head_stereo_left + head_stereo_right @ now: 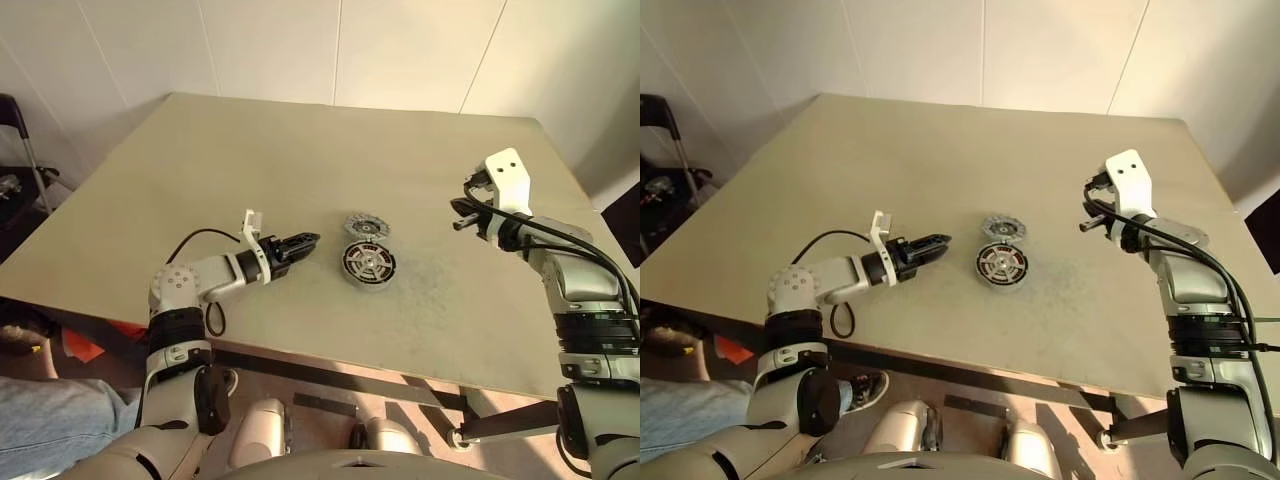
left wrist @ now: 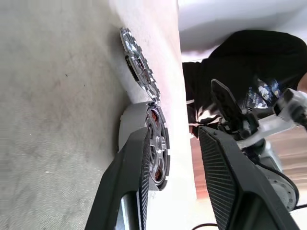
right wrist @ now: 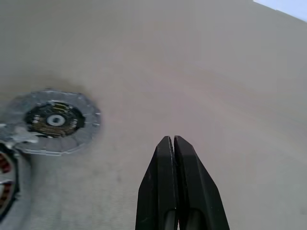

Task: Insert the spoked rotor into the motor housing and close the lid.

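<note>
Rotor step: the spoked rotor (image 1: 369, 262) is sitting inside the motor housing (image 1: 369, 281), its pale spokes showing within the silver rim, so the insertion is looking done.
Lid step: the lid (image 1: 366, 227) is hanging open at a slope, just behind the housing and hinged to its rim; it is not yet covering the housing, so closing is what I am judging to be left.
Housing contents: the housing is holding the rotor, with coppery windings showing around the inside in the left wrist view; whether the rotor is seated fully down I cannot tell.
Housing place: it is resting near the middle of the tabletop, between the two arms, nearer the left one.
Left end effector (image 1: 308, 240): it is hovering low just beside the housing on the robot's left side, pointing toward it, with its fingers (image 2: 225, 187) spread apart and pinching nothing.
Right end effector (image 1: 458, 226): it is hanging above the tabletop well apart from the parts on the robot's right side, its fingers (image 3: 175, 191) pressed together and carrying nothing.
Next need: as a judgement, one end effector is going to have to swing the hinged lid up and over onto the housing and press it shut.
</note>
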Robot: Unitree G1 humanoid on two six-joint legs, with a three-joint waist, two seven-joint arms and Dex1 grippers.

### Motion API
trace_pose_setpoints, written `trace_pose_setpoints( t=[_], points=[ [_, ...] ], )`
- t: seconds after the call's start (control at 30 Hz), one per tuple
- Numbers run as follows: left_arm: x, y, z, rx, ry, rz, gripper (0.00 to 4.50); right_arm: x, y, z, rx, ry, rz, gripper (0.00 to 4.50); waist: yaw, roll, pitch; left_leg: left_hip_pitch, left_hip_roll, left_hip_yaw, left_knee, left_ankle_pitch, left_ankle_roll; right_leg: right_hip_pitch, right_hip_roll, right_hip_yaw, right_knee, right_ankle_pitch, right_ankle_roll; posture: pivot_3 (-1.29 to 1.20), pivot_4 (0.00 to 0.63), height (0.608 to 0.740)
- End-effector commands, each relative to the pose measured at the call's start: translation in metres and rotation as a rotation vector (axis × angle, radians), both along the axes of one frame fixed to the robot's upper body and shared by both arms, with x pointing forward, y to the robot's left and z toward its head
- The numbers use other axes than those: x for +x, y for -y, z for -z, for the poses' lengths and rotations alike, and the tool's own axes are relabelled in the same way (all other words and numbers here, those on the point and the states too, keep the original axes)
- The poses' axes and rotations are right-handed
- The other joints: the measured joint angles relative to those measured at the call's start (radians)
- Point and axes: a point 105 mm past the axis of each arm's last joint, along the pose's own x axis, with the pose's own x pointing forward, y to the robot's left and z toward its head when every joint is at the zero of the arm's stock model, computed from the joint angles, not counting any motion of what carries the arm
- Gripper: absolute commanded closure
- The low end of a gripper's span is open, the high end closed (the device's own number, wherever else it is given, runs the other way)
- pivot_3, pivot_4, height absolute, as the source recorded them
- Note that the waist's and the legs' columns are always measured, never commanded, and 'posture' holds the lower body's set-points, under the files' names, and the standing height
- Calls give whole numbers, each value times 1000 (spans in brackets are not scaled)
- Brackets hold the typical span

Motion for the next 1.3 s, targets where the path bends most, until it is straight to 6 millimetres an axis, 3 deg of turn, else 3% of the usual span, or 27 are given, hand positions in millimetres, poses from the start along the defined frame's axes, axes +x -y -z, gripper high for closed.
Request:
trace_pose_setpoints(
  t=[0.03,0.2,0.37,0.5,0.6,0.73,0.9,0.93,1.03,1.17,1.27,1.3],
  points=[
    [9,-1,-13,101,166,-62,2776,-15,-33,-13,49,35,-135,4500,2,0,0,0,0,0,0,0,0,0,0,0,0,0,0,0,0,740],
    [17,-4,-9,208,277,-108,2776,-35,-59,8,56,-47,-215,4500,2,0,0,1,0,0,0,-1,-1,2,0,0,-1,0,1,0,0,740],
    [18,-2,-2,235,281,-99,2776,-40,-68,37,58,-138,-191,4500,0,0,0,2,0,0,-2,1,-4,1,0,0,-1,0,1,0,0,740],
    [22,-5,-3,239,291,-112,2776,-45,-76,74,63,-248,-174,4500,0,0,0,3,0,0,-4,3,-6,1,0,0,-1,0,1,0,0,740],
    [26,-9,-5,245,298,-136,2776,-46,-75,86,40,-277,-157,4500,-1,-1,-1,3,0,0,-4,4,-8,2,0,0,-1,0,1,0,0,740],
    [31,-16,-4,250,297,-166,2776,-39,-72,63,19,-183,-183,4500,-2,-1,-1,8,0,0,-4,3,-7,6,0,0,-1,-3,6,0,0,740],
    [29,-10,3,253,296,-152,2776,-43,-77,-1,-161,68,-407,4500,0,0,0,7,0,0,-4,3,-8,6,0,1,-1,-3,6,0,0,740],
    [28,-9,3,254,299,-147,2776,-44,-76,-5,-201,78,-442,4500,0,0,0,7,0,0,-4,4,-8,5,0,1,-1,-2,5,0,0,740],
    [29,-4,4,257,306,-138,2776,-57,-66,-2,-540,66,-733,4500,1,-1,0,7,0,0,-5,3,-7,5,0,1,-1,0,2,0,0,740],
    [30,0,6,268,313,-135,2730,-52,-47,8,-827,21,-916,3166,0,-2,0,7,0,0,-5,1,-3,6,0,1,-2,-1,3,0,0,740],
    [28,0,11,284,311,-146,2730,-33,-44,18,-1034,56,-984,2168,-9,-1,0,4,0,0,-2,0,-2,3,0,1,0,-1,2,0,0,740],
    [26,0,11,284,311,-148,2730,-29,-45,21,-1067,62,-1007,2168,-15,-1,0,2,0,0,0,0,-2,2,0,1,1,-1,2,0,0,740]
  ],
)
